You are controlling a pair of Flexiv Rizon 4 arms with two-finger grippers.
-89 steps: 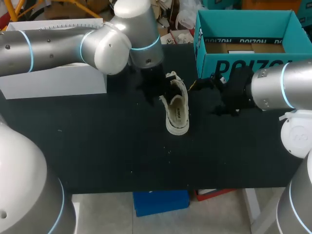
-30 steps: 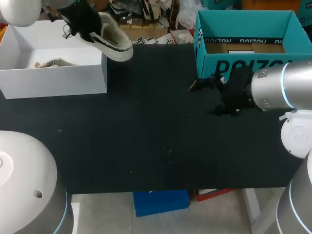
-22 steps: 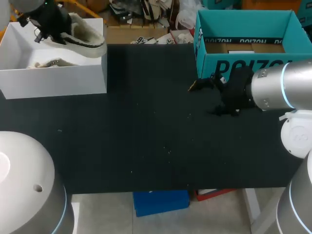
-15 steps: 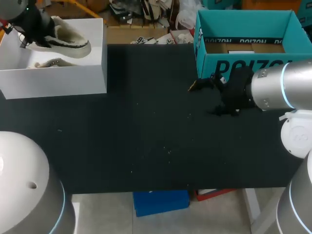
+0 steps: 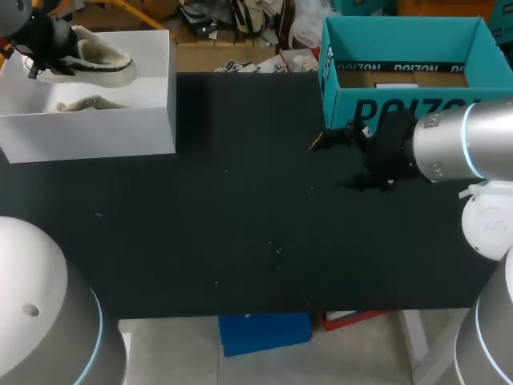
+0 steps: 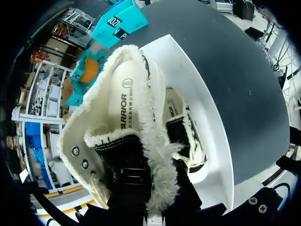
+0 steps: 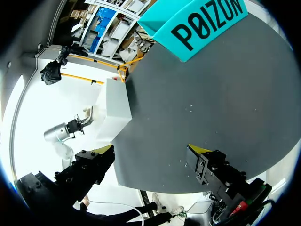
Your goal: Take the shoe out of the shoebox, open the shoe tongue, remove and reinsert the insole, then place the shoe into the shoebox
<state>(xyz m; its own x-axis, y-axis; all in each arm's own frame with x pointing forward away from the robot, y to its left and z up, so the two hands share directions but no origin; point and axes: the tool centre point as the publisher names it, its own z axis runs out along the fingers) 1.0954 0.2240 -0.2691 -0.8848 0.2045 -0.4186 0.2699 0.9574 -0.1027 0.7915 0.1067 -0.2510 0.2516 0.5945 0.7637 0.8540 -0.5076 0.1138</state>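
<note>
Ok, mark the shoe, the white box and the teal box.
shoe (image 5: 92, 60): head view, fleece collar.
white box (image 5: 120, 128): head view, front wall.
teal box (image 5: 361, 100): head view, front wall.

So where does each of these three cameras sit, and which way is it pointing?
Head view: fixed above and behind the robot, looking down on the black table; the left hand holds the shoe over the white shoebox, and the right arm enters opposite.
Left wrist view: on the left wrist, looking past the hand down into that shoebox; the hand clamps the shoe.
Right wrist view: on the right wrist, looking across the table past its open right hand.
Shared: all three show the white shoebox.
</note>
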